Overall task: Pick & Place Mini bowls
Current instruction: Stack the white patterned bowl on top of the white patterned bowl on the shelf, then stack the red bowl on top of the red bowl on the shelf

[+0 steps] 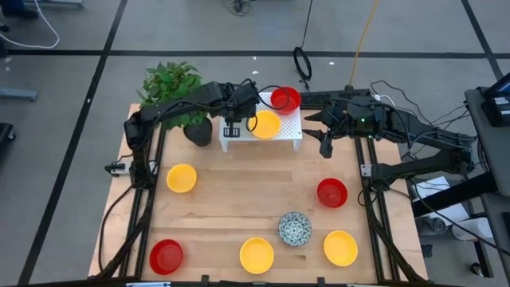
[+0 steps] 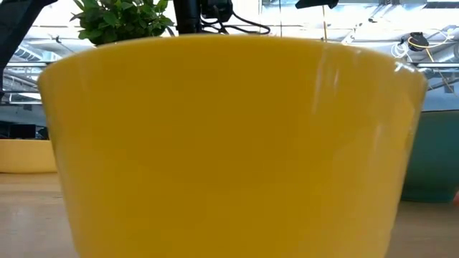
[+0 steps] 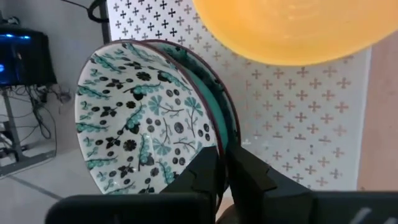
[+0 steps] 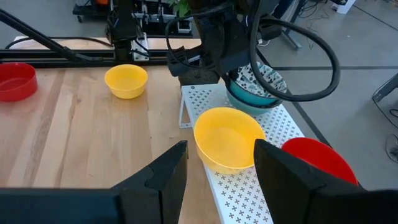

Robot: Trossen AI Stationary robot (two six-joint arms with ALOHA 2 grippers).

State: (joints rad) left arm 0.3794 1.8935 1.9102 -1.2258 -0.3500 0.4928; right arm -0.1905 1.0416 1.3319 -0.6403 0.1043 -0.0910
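Note:
My left gripper (image 1: 245, 102) is over the far end of the white perforated rack (image 1: 288, 134) and is shut on a white bowl with blue-green pattern (image 3: 143, 118), which the arm hides in the high view. It also shows under the left gripper in the right wrist view (image 4: 261, 84). A yellow bowl (image 1: 265, 124) and a red bowl (image 1: 285, 99) sit on the rack. My right gripper (image 4: 221, 146) hangs open to the right of the rack (image 1: 327, 134), touching nothing. My left gripper pinches the patterned bowl's rim (image 3: 225, 146), one finger (image 3: 202, 177) inside the bowl and the other finger (image 3: 252, 180) outside against its teal wall. The fingers come from above. Whether the bowl's foot rests on the rack, I cannot tell.
On the wooden table stand two yellow bowls (image 1: 182, 178) (image 1: 340, 247), a third yellow bowl (image 1: 256, 255) that fills the low view (image 2: 229, 143), two red bowls (image 1: 166, 255) (image 1: 331, 192) and a patterned bowl (image 1: 295, 229). A potted plant (image 1: 199, 127) stands left of the rack.

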